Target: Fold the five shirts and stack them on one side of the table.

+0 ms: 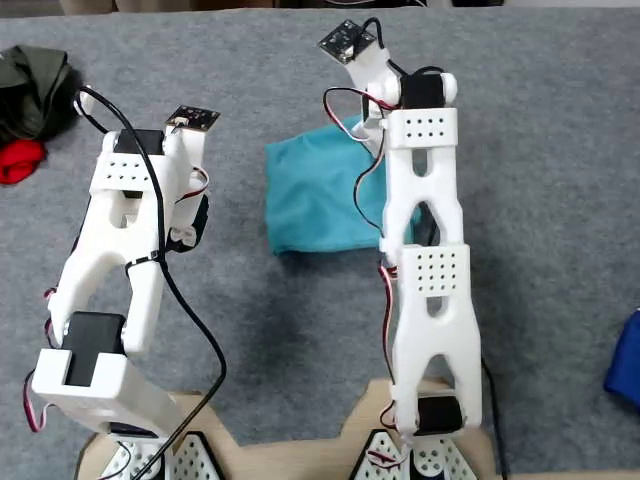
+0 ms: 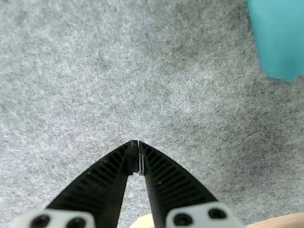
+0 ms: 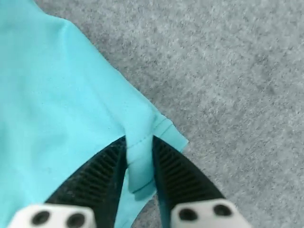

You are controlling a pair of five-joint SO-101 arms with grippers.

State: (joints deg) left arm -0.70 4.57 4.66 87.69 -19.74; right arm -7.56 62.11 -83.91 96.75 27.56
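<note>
**Right pincer nips the teal shirt's edge; left pincer shut on nothing**

The teal shirt (image 1: 315, 205) lies roughly folded near the middle of the grey worktop (image 1: 540, 200), a squarish patch of cloth with one side hidden under the right arm (image 1: 425, 260). In the right wrist view the right pincer (image 3: 139, 140) has its two black ribbed fingers (image 3: 102, 175) closed on a narrow pleat of the teal shirt (image 3: 57, 95) at its stitched hem. The fabric is gathered into a ridge between them, and the shirt's corner pokes out just past the fingertips onto bare worktop.

The left arm (image 1: 120, 260) stands to the teal shirt's other side, apart from it. Its left pincer (image 2: 134, 143) is pressed together with the tips meeting and nothing between them, and it points down at bare grey surface. A corner of the teal shirt (image 2: 280, 38) shows off to one side, well clear of the tips.

Other garments lie far from the teal shirt. A crumpled dark green garment (image 1: 30, 85) and a red garment (image 1: 20, 160) sit just beside each other beyond the left arm, at the worktop's edge. A blue garment (image 1: 625, 365) is at the opposite edge, past the right arm.
</note>
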